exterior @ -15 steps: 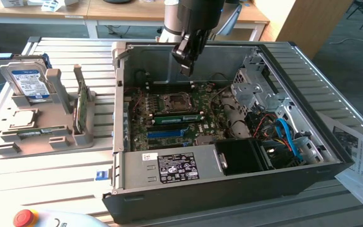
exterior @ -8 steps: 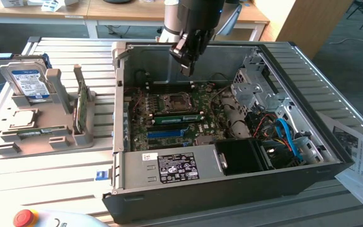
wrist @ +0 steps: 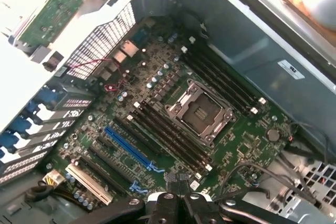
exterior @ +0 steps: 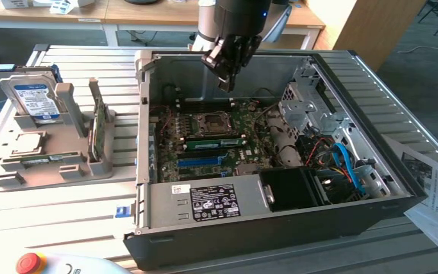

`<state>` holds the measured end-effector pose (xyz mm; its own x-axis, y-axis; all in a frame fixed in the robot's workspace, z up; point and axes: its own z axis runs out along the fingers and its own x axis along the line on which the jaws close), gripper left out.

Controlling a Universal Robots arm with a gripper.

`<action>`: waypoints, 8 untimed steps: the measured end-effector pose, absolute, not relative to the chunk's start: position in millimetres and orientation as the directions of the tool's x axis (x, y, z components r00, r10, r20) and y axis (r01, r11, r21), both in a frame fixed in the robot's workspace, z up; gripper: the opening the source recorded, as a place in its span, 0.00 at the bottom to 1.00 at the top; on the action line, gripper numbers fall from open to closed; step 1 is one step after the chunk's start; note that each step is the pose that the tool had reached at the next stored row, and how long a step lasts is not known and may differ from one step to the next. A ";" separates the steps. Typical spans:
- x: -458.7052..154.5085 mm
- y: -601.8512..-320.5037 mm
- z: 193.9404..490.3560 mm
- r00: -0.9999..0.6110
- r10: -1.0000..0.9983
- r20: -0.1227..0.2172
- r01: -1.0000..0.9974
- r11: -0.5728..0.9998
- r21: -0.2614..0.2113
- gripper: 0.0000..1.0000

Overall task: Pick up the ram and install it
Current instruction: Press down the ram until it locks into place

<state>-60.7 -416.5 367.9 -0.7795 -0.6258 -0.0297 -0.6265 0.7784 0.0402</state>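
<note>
Landmark: computer case (exterior: 280,231), lying open on a slatted table (exterior: 67,217)
Gripper (exterior: 225,85): fingers pressed together with nothing green pinched between them; it hangs over the rear half of the case, above the motherboard (exterior: 203,165) and clear of it
Gripper, wrist view (wrist: 178,187): closed fingertips point down at the motherboard (wrist: 173,77) inside the case, near the row of dark memory slots (wrist: 168,135)
Ram in slot (exterior: 215,142): slim green stick standing on edge inside the case, just beside the CPU socket (exterior: 211,121) on the side toward the power supply (exterior: 211,202); not touched by the gripper
Ram in tray (exterior: 48,158): slim green stick standing on edge in the grey parts tray (exterior: 52,177), outside the case on the exterior view's left
CPU socket, wrist view (wrist: 201,113): open metal frame in the middle of the case, dark slots on both sides
Blue slot (wrist: 128,148): inside the case, beside the memory slots
Hard drive (exterior: 32,97): upright in the tray, outside the case
Expansion card (exterior: 97,128): upright on edge in the tray, on the side nearest the case wall
Blue cables (exterior: 344,160): inside the case, at the exterior view's right end
</note>
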 end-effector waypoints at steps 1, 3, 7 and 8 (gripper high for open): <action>-60.7 -416.5 367.8 -0.789 -0.614 -0.030 -0.615 0.788 0.040 0.10; -60.7 -416.5 367.8 -0.805 -0.592 -0.029 -0.593 0.804 0.040 0.10; -60.7 -416.5 367.9 -0.837 -0.547 -0.029 -0.548 0.836 0.039 0.10; -60.7 -416.5 367.9 -0.844 -0.536 -0.028 -0.536 0.843 0.039 0.10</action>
